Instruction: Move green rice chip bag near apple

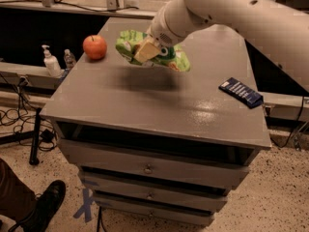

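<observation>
The green rice chip bag hangs in the air above the grey cabinet top, casting a shadow below it. My gripper is shut on the bag near its left half, the white arm reaching in from the upper right. The red-orange apple sits on the top's far left corner, a short way left of the bag and apart from it.
A small flat dark-blue packet lies near the right edge of the top. Two bottles stand on a ledge to the left. Drawers face front. A person's shoe is on the floor at lower left.
</observation>
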`<state>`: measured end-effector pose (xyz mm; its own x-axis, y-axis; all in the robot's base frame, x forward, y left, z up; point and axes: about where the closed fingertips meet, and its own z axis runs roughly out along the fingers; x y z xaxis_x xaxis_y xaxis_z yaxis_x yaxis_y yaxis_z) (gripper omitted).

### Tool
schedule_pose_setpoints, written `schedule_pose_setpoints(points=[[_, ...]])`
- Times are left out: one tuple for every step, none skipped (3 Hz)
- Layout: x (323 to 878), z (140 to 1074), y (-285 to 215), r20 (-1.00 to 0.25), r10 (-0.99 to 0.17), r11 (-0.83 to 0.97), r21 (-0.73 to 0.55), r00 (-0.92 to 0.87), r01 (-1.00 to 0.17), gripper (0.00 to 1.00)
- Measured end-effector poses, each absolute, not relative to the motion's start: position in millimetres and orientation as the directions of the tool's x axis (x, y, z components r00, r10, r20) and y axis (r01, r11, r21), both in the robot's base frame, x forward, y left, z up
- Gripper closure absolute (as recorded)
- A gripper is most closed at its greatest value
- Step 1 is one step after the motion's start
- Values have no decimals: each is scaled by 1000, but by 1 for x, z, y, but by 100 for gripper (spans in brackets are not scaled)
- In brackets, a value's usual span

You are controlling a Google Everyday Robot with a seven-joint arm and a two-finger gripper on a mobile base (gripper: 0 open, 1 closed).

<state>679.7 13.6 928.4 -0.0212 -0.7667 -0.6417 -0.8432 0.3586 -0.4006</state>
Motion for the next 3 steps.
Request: schedule_pose_setpoints(points=[[711,923,37,-620,-785,330,-437,14,-837,100],[734,909,58,-593,-805,304,-452,28,-839,100],[757,886,69,-562,-827,291,-451,16,-844,100]])
